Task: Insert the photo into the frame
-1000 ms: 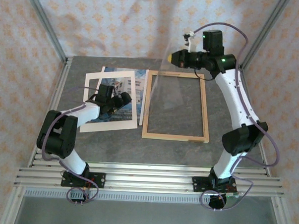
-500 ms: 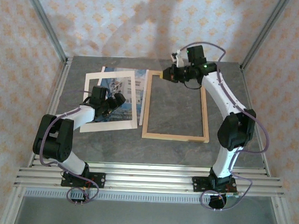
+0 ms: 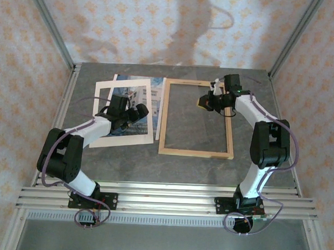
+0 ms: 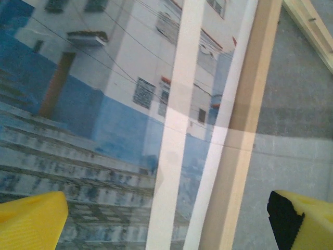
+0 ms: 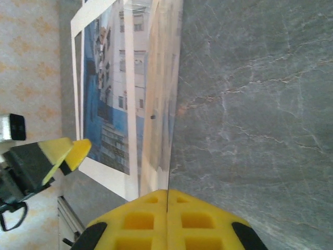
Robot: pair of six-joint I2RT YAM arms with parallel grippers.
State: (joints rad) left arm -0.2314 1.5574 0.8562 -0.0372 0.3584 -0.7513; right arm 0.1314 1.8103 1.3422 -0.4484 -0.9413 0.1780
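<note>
The photo (image 3: 132,99), a white building in blue tones, lies at the back left under a cream mat (image 3: 122,138). My left gripper (image 3: 140,110) hovers open just above the photo (image 4: 93,104), its yellow fingertips (image 4: 31,219) wide apart with nothing between them. The light wooden frame (image 3: 194,153) lies flat to the right of the photo. My right gripper (image 3: 204,102) is low over the frame's upper part. It (image 5: 167,195) is shut on a thin clear pane (image 5: 175,104), seen edge-on and reaching towards the photo (image 5: 112,94). The pane is hard to make out from above.
A pale tan strip (image 4: 250,130) lies along the mat's (image 4: 177,130) right side, with a frame rail (image 4: 312,26) beyond it. Grey stone-look tabletop (image 3: 195,118) shows inside the frame. Patterned walls and metal posts (image 3: 49,26) close the back and sides.
My right arm has swung down from high at the back to low over the frame, still shut on the clear pane. The left gripper has stayed open over the photo, shifting only slightly.
</note>
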